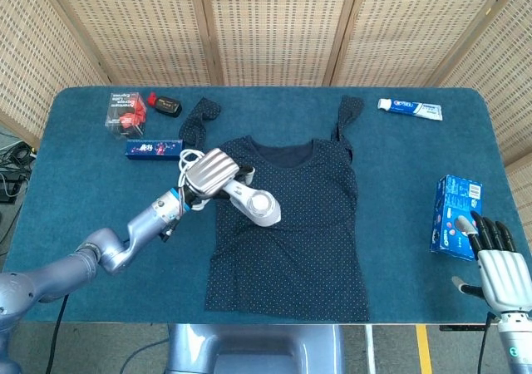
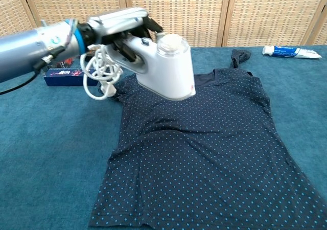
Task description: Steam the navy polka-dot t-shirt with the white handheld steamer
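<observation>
- A navy short-sleeved t-shirt with small light-blue polka dots [image 1: 287,228] is lying flat and face up in the middle of a worktop covered in dark teal carpet-like fabric [image 1: 399,174], its neckline toward the far edge and its hem toward the near edge.
- The robot's left hand [image 1: 209,171], silver with dark fingers, is gripping the handle of a white plastic handheld steamer [image 1: 253,203] and holding it in the air above the left chest area of the t-shirt.
- In the chest view the steamer's rounded head [image 2: 173,66] is hanging over the shirt just below the neckline, raised off the cloth.
- A coiled white power cord [image 2: 100,72] is dangling from the steamer beside the left hand, over the shirt's left sleeve.
- The robot's right hand [image 1: 499,262] is in the air above the near right corner of the worktop, holding nothing, its dark fingers extended and slightly apart.
- Just left of and beyond that hand, a blue rectangular carton [image 1: 457,216] is lying flat.
- A white and blue toothpaste tube [image 1: 410,109] is lying near the far right edge.
- At the far left are sitting a clear plastic box with red contents [image 1: 125,113], a small black and red object [image 1: 165,104] and a long narrow blue box [image 1: 154,148].
</observation>
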Robot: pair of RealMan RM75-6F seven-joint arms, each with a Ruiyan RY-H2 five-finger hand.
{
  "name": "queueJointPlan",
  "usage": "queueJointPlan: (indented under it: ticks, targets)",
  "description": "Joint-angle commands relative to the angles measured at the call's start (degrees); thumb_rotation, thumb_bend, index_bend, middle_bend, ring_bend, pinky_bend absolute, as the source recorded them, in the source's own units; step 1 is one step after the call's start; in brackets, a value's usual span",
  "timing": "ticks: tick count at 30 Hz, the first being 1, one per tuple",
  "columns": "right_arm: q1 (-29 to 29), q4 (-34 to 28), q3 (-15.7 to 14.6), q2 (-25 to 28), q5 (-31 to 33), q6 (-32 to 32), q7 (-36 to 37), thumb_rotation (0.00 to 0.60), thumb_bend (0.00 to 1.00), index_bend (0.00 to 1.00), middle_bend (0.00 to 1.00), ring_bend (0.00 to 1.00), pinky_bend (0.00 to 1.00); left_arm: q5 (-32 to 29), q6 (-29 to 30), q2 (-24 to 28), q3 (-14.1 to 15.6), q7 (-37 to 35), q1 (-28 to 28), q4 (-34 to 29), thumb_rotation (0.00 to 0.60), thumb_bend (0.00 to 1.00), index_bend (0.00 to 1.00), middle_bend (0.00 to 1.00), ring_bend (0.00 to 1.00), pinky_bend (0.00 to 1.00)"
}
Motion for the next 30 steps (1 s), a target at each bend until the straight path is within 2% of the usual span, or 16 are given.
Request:
queueJointPlan:
  ticks: [1, 8, 16, 30]
  targets:
    - [0.5, 1.1, 0.9, -0.4, 2.1, -1.3, 0.1, 0.6, 0.0, 0.04, 0.0, 0.0, 0.0, 2.4, -2.2, -3.5, 1.8, -4.6, -3.5, 4.1, 0.6, 0.65, 1.0, 0.9, 0.82, 1.0]
    - [0.5, 2.5, 2.3, -0.2, 5.2, -1.5, 1.4, 0.6, 0.0, 0.04, 0.0, 0.0, 0.0, 4.9, -3.3, -9.8, 4.7, -13.0, -7.3, 10.9, 0.6, 0.66, 1.0, 0.9, 0.83, 1.0]
    - [0.6, 2.9, 2.6, 0.0, 5.9, -1.7, 2.4, 0.6, 0.0, 0.04, 0.0, 0.0, 0.0, 7.6, -1.1, -14.7, 7.9, -17.2, -9.0, 16.3, 0.6, 0.66, 1.0, 0.9, 0.83, 1.0]
    - [0.5, 2.6, 2.4, 0.3, 5.5, -1.4, 2.6, 0.6, 0.0, 0.04, 0.0, 0.0, 0.0, 9.7, 1.3, -21.5, 12.7, -17.9, -8.0, 22.9, 0.6, 0.66, 1.0, 0.91, 0.83, 1.0]
